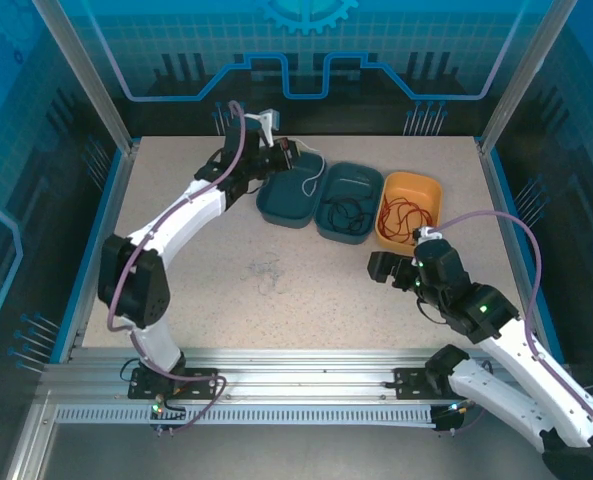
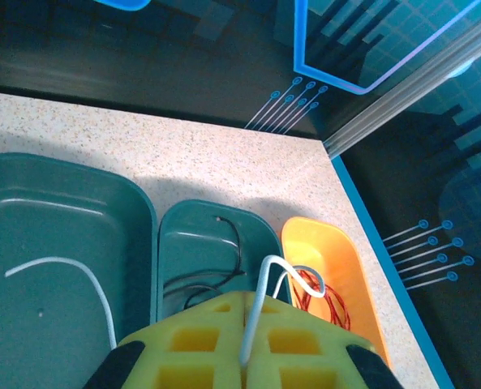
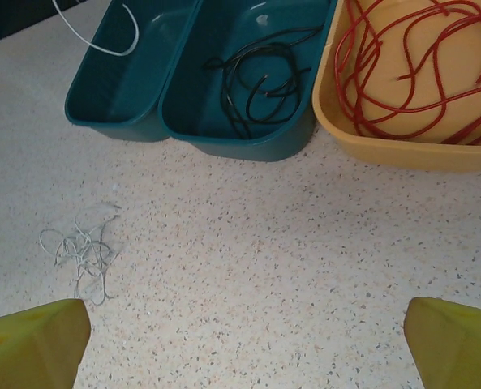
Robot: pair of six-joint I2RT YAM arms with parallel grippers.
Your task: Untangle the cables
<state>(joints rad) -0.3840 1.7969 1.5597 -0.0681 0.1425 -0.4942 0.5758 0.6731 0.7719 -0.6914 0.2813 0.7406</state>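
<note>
Snagging is the risk: the white cable (image 2: pixel 260 296), pinched in the closed left gripper (image 2: pixel 244 356), loops up near the middle tray (image 2: pixel 165 243) and could drape onto the black cable (image 3: pixel 256 73) (the red cable (image 3: pixel 402 73) sits alone in the orange tray (image 2: pixel 350 267)). The left arm (image 1: pixel 176 225) is stretched far over the left tray (image 2: pixel 62 166). The right gripper (image 3: pixel 244 340) hangs wide and empty above the desk (image 3: pixel 305 267).

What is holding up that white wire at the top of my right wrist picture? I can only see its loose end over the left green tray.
Observer: The left gripper is shut on the white cable, pinched between its yellow fingers.
Operator: Where does that gripper sit?
Observer: In the top view it hangs above the far rim of the left teal tray.
</note>
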